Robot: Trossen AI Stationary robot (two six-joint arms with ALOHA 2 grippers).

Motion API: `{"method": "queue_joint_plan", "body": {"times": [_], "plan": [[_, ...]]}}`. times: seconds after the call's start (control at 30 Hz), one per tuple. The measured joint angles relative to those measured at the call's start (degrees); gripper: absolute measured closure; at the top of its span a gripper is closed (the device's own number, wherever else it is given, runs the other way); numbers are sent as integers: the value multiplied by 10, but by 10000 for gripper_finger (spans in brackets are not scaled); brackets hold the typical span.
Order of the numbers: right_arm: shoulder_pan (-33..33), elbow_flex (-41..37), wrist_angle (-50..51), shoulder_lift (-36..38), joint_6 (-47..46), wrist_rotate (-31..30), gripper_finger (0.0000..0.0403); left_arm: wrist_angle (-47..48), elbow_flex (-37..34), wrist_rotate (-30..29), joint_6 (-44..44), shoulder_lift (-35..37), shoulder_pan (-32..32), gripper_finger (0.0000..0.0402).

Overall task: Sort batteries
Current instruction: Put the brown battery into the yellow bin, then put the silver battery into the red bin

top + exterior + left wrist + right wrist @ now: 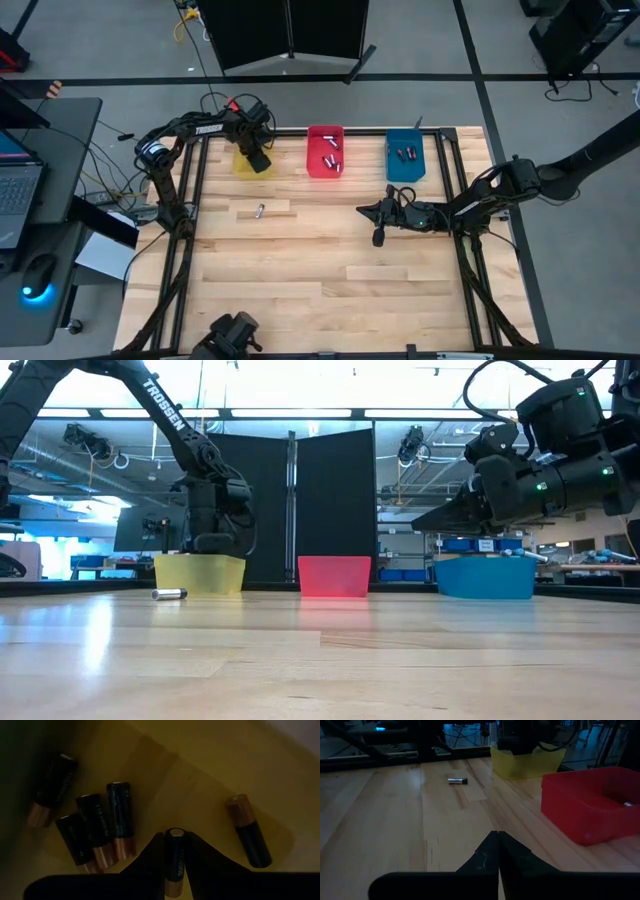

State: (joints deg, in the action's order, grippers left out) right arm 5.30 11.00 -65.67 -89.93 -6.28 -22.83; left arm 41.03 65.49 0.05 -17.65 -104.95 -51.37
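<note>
My left gripper points down into the yellow bin at the table's far left and is shut on a black and copper battery. Several more batteries lie flat on that bin's floor. A single silvery battery lies on its side on the wood in front of the yellow bin. My right gripper is shut on nothing and hovers level above the table's right half, in front of the blue bin. My left gripper pinches the battery's body between its two fingers, which come from above, pointing down. The dark end sticks out past the fingertips and the copper end lies nearer the wrist. Whether the battery touches the bin floor I cannot tell.
The red bin at the far middle and the blue bin each hold a few batteries. The three bins stand in a row along the far edge. Bare wood lies across the near half of the table.
</note>
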Motion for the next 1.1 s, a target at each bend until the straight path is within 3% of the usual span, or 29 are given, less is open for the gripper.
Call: {"method": "queue_joint_plan", "body": {"times": [0.13,0.4,0.7,0.87,1.1], "plan": [[0,0,0,0,0,0,392,-9,0,12,0,0,0,346],[0,0,0,0,0,0,392,-4,0,9,0,0,0,275],[-1,0,0,0,0,0,392,27,47,-28,29,4,0,268],[-1,0,0,0,5,0,392,15,52,-31,31,45,5,295],[-6,1,-2,0,17,3,390,-92,-30,-31,43,157,29,391]]}}
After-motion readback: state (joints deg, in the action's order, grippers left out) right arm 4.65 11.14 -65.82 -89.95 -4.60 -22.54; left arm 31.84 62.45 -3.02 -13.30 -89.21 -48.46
